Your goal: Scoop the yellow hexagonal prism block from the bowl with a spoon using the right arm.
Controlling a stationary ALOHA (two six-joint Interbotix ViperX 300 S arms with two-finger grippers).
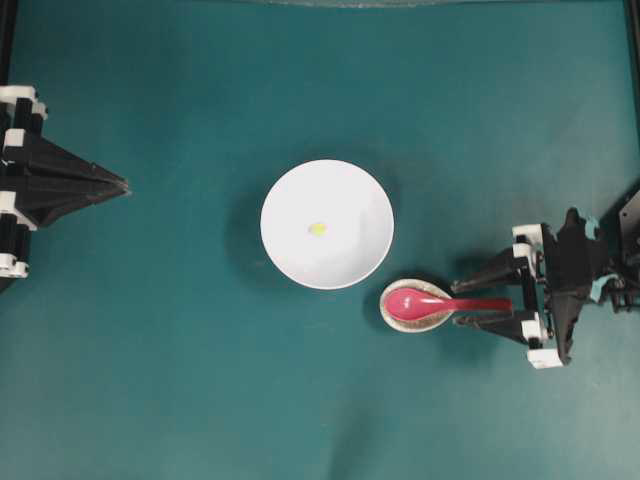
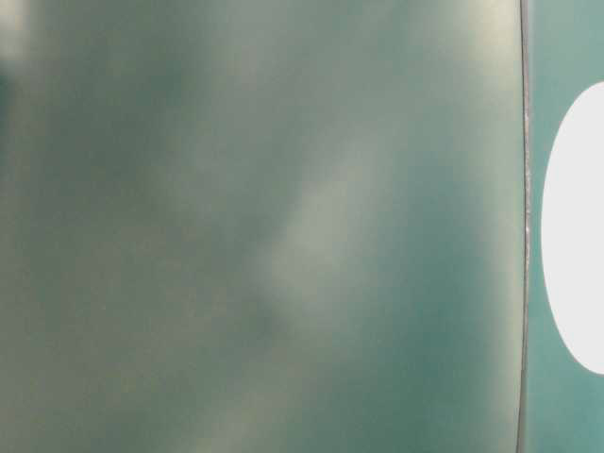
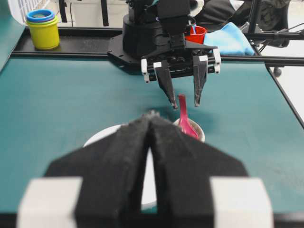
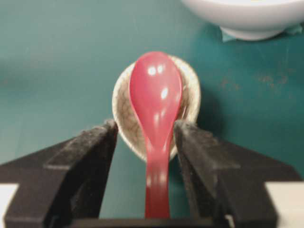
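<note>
While yellow block (image 1: 317,229) is sitting mid-bowl (image 1: 290,250), spoon (image 1: 425,301) is resting on speckled rest (image 1: 392,317), handle raised for grasping. Right pincer (image 1: 481,294) is straddling handle, spread, not yet pinching. Left pincer (image 3: 151,142) is idling, pressed together.

a teal table cover (image 1: 150,350) fills the overhead view. a small speckled oval spoon rest (image 4: 124,111) sits on it, its crackled glaze cream-grey. in the left wrist view, at the table's far edge, stand a yellow tub with a blue ring lid (image 3: 42,28), a red cup (image 3: 198,33) and a crumpled light-blue cloth (image 3: 231,40) — all well apart from the rest.
</note>
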